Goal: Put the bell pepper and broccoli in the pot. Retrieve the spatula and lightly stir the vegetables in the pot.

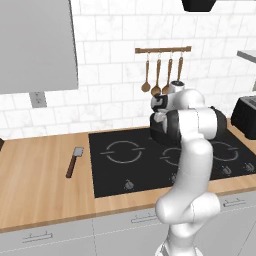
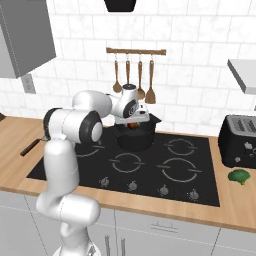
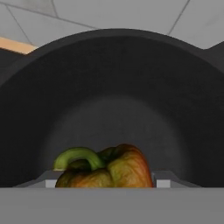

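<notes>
At centre left of the left base view the spatula (image 1: 74,161) lies on the counter (image 1: 40,170) (beside the hob). Mid-frame, the hand (image 2: 134,118) grips the bell pepper (image 3: 107,168) above the pot (image 2: 135,135). The broccoli (image 2: 240,176) sits lower right.

The black pot (image 2: 134,136) is sitting on a rear burner, with the red-orange bell pepper (image 3: 108,169) hanging just above its mouth. The bright green broccoli (image 2: 240,176) is lying on the wooden table (image 2: 239,200) beside the cooktop's right edge. The spatula (image 1: 74,161) is lying flat on the table left of the cooktop, grey blade pointing toward the wall.
</notes>
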Robot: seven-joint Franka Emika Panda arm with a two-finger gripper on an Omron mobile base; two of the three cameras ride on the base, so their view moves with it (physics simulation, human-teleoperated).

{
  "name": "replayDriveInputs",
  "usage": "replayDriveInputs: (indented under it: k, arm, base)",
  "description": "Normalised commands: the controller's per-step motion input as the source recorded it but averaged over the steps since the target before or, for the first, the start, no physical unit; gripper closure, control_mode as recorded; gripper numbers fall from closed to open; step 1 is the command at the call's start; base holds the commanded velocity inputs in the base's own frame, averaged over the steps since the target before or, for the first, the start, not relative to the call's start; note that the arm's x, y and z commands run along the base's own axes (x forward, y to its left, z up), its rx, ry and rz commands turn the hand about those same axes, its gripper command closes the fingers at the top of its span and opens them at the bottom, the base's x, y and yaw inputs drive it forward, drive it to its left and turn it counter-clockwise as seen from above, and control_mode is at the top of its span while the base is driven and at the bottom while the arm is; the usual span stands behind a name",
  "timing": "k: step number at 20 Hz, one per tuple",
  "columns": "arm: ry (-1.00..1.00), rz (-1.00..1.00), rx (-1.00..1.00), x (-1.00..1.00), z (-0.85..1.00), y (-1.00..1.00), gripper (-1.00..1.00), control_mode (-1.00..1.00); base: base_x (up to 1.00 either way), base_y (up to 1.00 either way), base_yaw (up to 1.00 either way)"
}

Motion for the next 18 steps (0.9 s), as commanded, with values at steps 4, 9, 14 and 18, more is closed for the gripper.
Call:
replayDriveInputs:
  k: [4, 9, 14, 18]
  arm:
    - [0.01, 0.0, 0.0, 0.11, -0.12, 0.0, 1.0, -1.0]
    - [0.0, 0.0, 0.0, 0.0, 0.0, 0.0, -1.0, -1.0]
    - [0.0, 0.0, 0.0, 0.0, 0.0, 0.0, -1.0, -1.0]
    - [0.0, 0.0, 0.0, 0.0, 0.0, 0.0, -1.0, -1.0]
  base:
    - [0.0, 0.0, 0.0]
    - [0.0, 0.0, 0.0]
    - [0.0, 0.0, 0.0]
    - [0.0, 0.0, 0.0]
